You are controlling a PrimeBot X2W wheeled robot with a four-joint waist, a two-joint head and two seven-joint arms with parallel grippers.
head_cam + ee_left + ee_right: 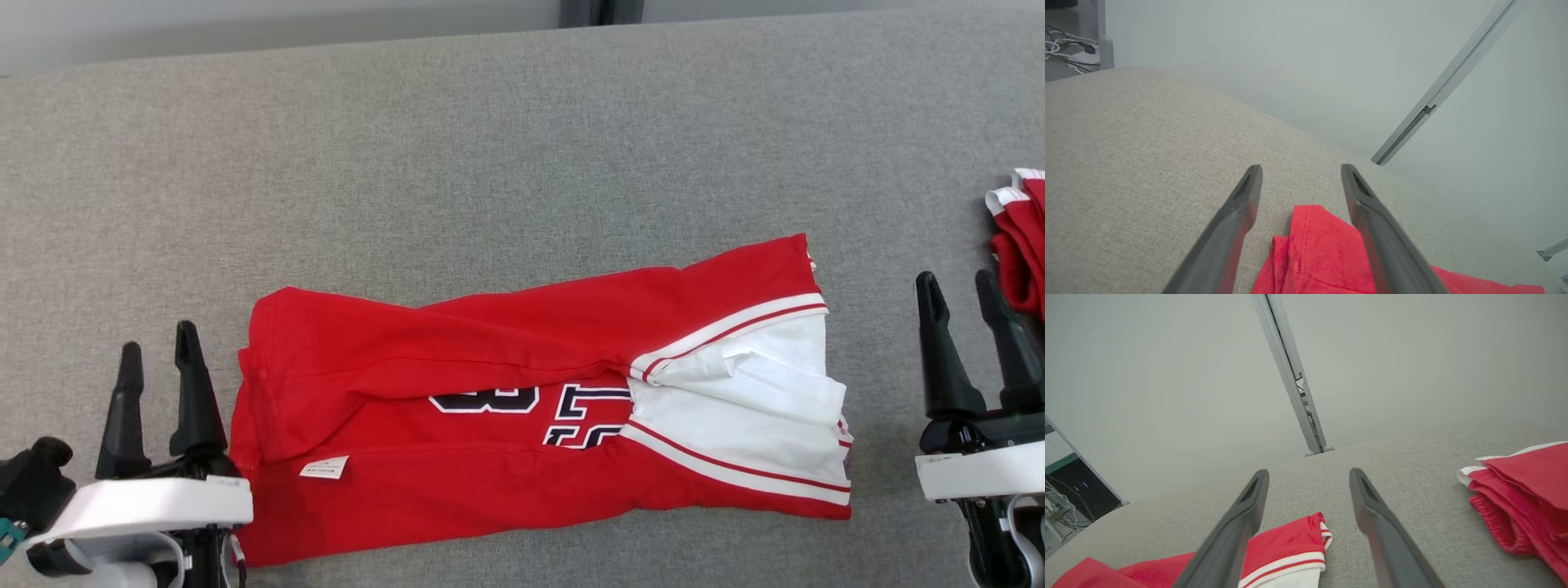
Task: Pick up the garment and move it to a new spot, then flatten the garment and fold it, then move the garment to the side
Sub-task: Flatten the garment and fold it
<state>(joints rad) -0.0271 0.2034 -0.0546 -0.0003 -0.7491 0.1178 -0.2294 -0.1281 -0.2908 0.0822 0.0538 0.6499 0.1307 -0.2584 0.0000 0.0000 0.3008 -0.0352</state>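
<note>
- Two red garments on the grey fabric surface (490,147): one jersey (522,392), folded lengthwise, lying mid-surface; one bundle (1024,245) at the right edge, cut off.
- One white label (324,467), print unreadable; dark numerals (490,402) half hidden by a fold.
- Left gripper (158,336) and right gripper (955,278), two in all: fingers apart, holding nothing.

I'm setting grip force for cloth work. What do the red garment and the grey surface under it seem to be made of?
The red garment looks like a thin, soft knit, probably synthetic. It is matte with a faint sheen and falls into soft folds and creases. The grey surface looks like coarse woven upholstery cloth. It is matte, and its weave grain shows clearly in both wrist views.
</note>
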